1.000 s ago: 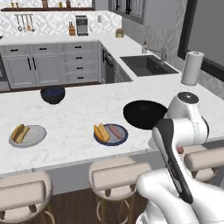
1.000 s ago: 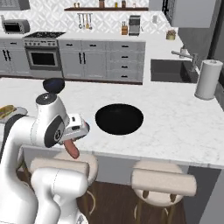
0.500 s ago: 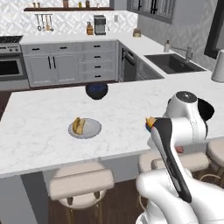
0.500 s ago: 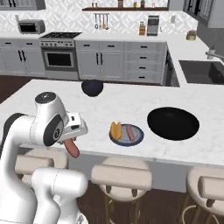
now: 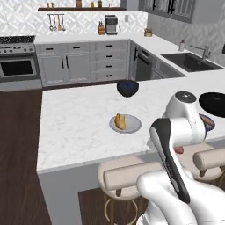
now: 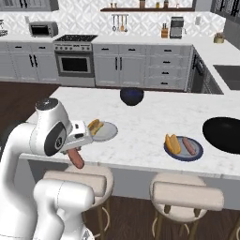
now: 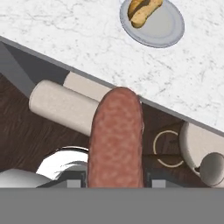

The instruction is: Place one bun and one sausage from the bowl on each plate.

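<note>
Transport of the reddish-brown cylindrical sausage [image 7: 116,138], pinched lengthwise in the gripper [image 6: 75,155] below the white marble counter [image 6: 140,122] edge, is judged intended for the light grey round plate [image 7: 162,24], where only a golden bun [image 7: 142,9] lies.

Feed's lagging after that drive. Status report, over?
Claw shut on sausage, held off the counter edge above the stools. Grey plate has bun only; blue plate has both. Nothing between claw and grey plate.
</note>
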Robot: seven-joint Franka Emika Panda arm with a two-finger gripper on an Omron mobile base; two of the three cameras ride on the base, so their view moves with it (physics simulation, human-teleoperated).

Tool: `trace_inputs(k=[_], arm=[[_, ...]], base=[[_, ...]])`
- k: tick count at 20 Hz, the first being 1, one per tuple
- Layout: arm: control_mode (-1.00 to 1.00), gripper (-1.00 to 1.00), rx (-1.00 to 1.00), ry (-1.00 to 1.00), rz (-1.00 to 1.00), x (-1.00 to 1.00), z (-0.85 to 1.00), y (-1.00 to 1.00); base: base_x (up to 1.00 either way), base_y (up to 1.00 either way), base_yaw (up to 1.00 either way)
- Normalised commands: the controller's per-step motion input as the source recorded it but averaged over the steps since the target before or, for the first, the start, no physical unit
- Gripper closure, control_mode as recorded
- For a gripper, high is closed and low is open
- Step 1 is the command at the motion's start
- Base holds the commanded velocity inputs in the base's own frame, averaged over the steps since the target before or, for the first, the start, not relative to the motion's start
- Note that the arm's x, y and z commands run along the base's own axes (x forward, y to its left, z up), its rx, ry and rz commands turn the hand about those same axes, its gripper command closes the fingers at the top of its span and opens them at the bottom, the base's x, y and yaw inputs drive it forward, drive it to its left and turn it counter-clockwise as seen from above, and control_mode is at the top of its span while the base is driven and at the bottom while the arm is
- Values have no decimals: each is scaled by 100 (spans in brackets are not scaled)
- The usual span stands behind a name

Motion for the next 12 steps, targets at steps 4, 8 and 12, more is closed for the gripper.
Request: trace_inputs(k=[4, 8, 12], arm=[[100, 100, 0, 0, 0, 0, 0, 0], [100, 100, 0, 0, 0, 0, 0, 0], [100, 100, 0, 0, 0, 0, 0, 0]], base=[[8, 1, -1], [63, 0, 0], [77, 19, -3]])
